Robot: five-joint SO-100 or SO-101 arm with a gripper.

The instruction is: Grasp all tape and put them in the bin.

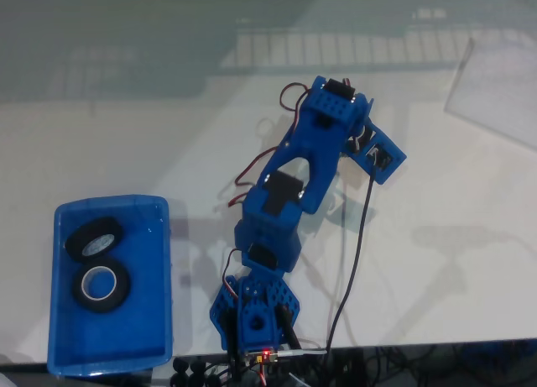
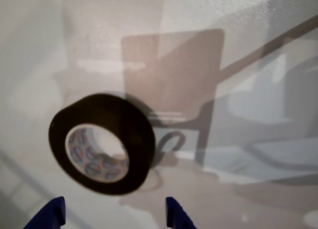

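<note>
Step in hand: approach and grasp of the remaining tape roll (image 2: 102,143). In the wrist view the tool (image 2: 113,215) is open, its two blue fingertips (image 2: 49,216) spread at the lower edge with nothing between them. The roll lies on the pale surface (image 2: 258,199) just ahead of the tool, tilted so its printed whitish core faces the camera, and slightly toward the left fingertip.

Procedure, as a judgement:
- Shift the tool slightly left so the roll sits midway between the fingertips
- Advance until the fingertips flank the black outer wall, one on each side
- Open the jaws wider during descent; the roll looks nearly as wide as the gap, so clearance is small
- Close on the outer wall, not the core edge, to prevent the roll tipping or rolling away

Count: three tape rolls in all, one ahead of the tool and two (image 1: 94,239) (image 1: 100,287) already lying in the bin (image 1: 156,274). One bin, which stands well apart from the tool, beside the arm's base in the fixed view
</note>
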